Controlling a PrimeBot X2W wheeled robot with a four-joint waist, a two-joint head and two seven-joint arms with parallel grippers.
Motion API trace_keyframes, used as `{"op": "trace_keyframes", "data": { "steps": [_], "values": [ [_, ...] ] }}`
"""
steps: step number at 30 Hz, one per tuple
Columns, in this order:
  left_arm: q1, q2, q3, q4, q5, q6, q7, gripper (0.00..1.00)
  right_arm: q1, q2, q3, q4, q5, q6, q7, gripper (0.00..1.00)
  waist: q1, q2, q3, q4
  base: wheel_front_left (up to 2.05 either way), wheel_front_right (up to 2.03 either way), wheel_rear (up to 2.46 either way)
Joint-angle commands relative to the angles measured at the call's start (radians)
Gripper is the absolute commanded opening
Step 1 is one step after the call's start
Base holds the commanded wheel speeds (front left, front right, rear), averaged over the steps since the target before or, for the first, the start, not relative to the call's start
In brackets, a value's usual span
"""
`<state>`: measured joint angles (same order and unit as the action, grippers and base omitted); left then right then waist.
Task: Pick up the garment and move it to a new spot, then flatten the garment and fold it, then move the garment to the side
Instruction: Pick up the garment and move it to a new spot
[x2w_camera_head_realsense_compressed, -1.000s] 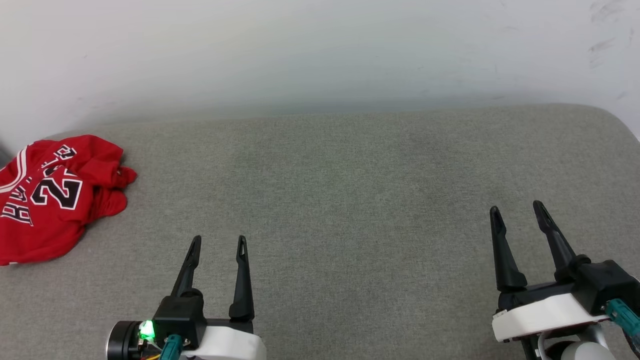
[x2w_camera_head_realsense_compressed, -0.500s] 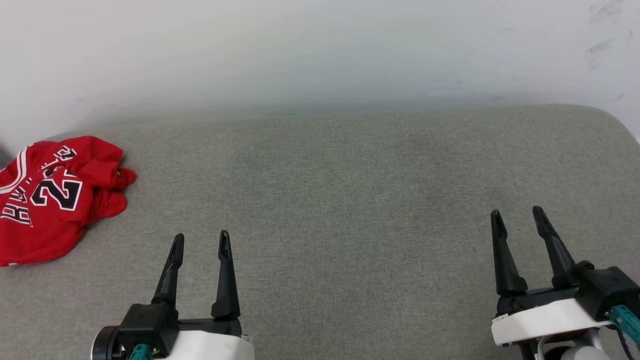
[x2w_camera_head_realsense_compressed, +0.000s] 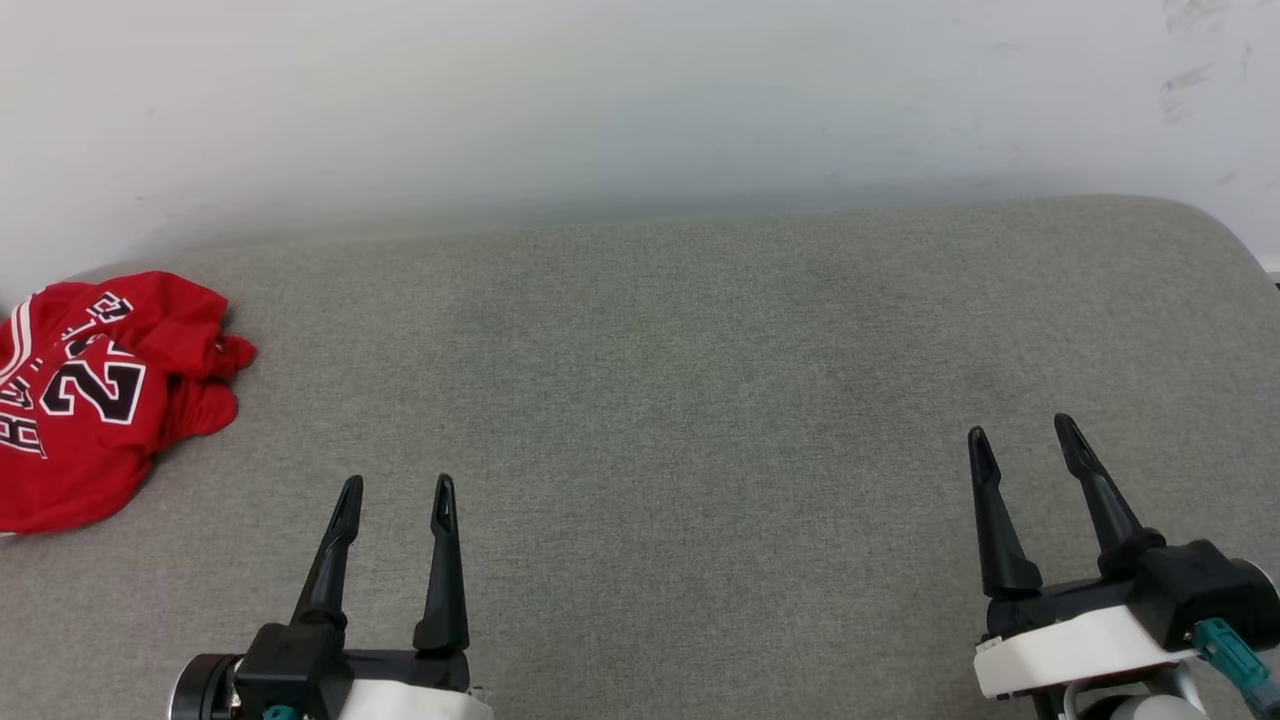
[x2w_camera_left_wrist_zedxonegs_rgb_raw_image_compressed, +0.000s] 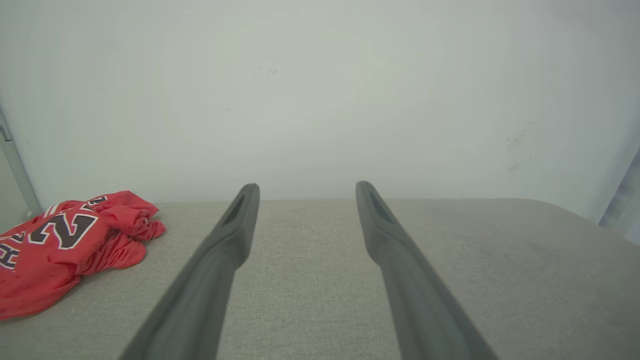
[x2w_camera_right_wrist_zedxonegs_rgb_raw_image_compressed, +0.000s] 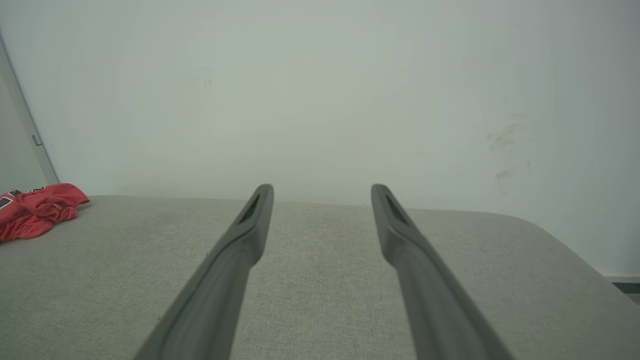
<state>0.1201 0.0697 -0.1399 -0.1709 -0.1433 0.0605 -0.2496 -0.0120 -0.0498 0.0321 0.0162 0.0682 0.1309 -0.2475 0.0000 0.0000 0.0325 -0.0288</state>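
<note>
A crumpled red jersey lies at the far left of the gray fabric surface, well apart from the left tool and right tool, both spread and empty; the pickup, seemingly not yet begun, calls for a leftward reach.

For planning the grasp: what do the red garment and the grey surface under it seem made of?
The garment: likely thin soft fabric, matte; it lies crumpled in loose folds. The surface: woven cloth, matte, fine weave visible; rounded corner suggests padding.
</note>
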Motion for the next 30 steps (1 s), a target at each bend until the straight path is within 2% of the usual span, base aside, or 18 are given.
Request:
{"op": "trace_keyframes", "data": {
  "steps": [1, 12, 30],
  "values": [
    [0.014, -0.004, 0.009, -0.004, 0.024, -0.011, -0.008, 1.00, 0.005, -0.001, 0.002, -0.006, -0.023, 0.000, -0.010, 1.00, 0.0000, 0.0000, 0.003, 0.001, 0.00, 0.00, 0.00],
    [0.000, -0.019, 0.040, 0.003, 0.072, -0.064, -0.016, 1.00, 0.007, -0.001, 0.014, -0.022, -0.051, 0.000, -0.018, 1.00, 0.0000, 0.0000, 0.021, 0.044, 0.00, 0.00, 0.00],
    [0.026, -0.020, 0.105, 0.023, 0.067, -0.069, -0.016, 1.00, 0.033, -0.001, 0.060, -0.028, -0.061, 0.000, -0.018, 1.00, 0.0000, 0.0000, 0.007, 0.273, 0.00, 0.00, 0.00]
  ]
}}
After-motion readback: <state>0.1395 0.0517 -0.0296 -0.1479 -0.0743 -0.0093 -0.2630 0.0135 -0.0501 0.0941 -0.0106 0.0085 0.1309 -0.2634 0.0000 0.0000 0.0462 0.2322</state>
